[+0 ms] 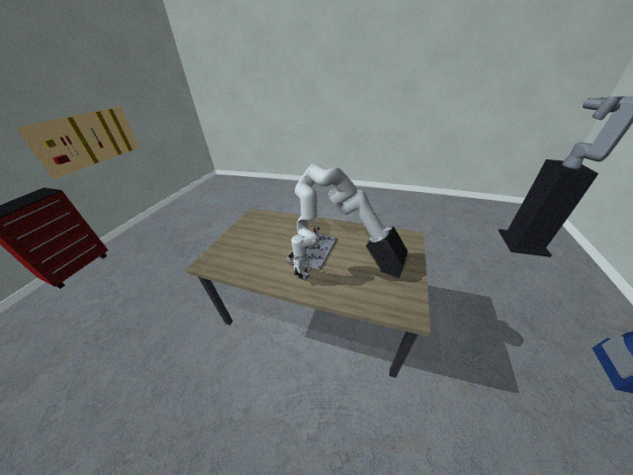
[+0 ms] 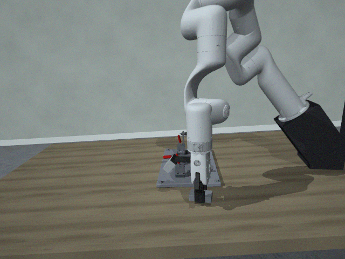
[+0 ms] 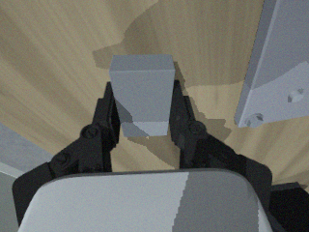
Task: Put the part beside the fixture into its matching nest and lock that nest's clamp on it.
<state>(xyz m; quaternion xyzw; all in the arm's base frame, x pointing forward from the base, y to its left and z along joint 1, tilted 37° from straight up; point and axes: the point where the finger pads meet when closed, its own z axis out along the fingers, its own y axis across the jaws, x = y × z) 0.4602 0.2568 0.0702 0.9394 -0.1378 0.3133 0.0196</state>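
Pincer (image 3: 144,127) pinching grey part (image 3: 143,89) across its narrow width; part just above worktop (image 2: 83,217), mid-worktop, just beside the fixture (image 2: 164,182). Looks rigid, smooth-faced, probably slippery; grip near mid-length.

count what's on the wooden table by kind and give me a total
white robot arm on its black slanted base: 1
grey metal fixture plate with clamps: 1
red clamp handles seen on it: 2
grey rectangular block part, gripped in the black claw: 1
total: 5
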